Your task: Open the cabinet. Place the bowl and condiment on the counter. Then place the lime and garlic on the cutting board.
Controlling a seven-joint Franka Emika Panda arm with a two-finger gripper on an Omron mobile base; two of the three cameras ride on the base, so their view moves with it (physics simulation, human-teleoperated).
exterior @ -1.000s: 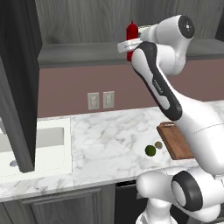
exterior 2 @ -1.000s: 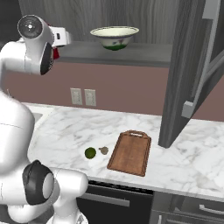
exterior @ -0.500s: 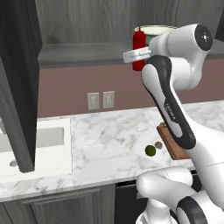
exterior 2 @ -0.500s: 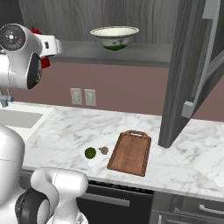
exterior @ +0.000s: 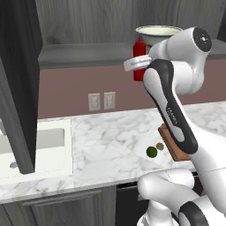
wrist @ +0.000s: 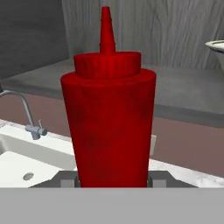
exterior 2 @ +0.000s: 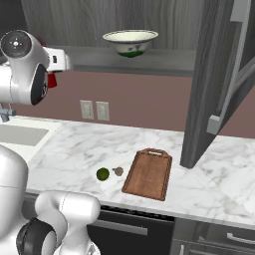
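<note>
A: One door of the cabinet (exterior: pixel 20 84) hangs wide open in the left base view, and the red condiment (exterior: pixel 139 58) is up in the air right in front of the shelf edge, upright, with the arm's wrist against it.

B: The bowl (exterior: pixel 158 34) sits on that shelf just behind the bottle. Down on the tabletop (exterior: pixel 106 145) the lime (exterior: pixel 151 152) and the garlic (exterior: pixel 160 146) lie side by side, just beside the near end of the cutting board (exterior: pixel 170 143), not on it.

A: Over to the right base view: the bowl (exterior 2: pixel 130 42) stands alone on the shelf, well above the cutting board (exterior 2: pixel 148 173). The lime (exterior 2: pixel 102 174) and garlic (exterior 2: pixel 118 171) lie close together, just off the board's left edge. A sliver of red condiment (exterior 2: pixel 52 79) peeks out past the arm's white shoulder.

B: The open cabinet (exterior 2: pixel 219 79) door hangs right of the board.

A: Hand view now: the condiment (wrist: pixel 108 118) stands straight up, nozzle on top, and the fingers (wrist: pixel 68 180) are clamped on its base from both sides. The bottle is carried.

B: Behind the bottle, a sink and faucet (wrist: pixel 27 114) to its left, the shelf beyond.
</note>
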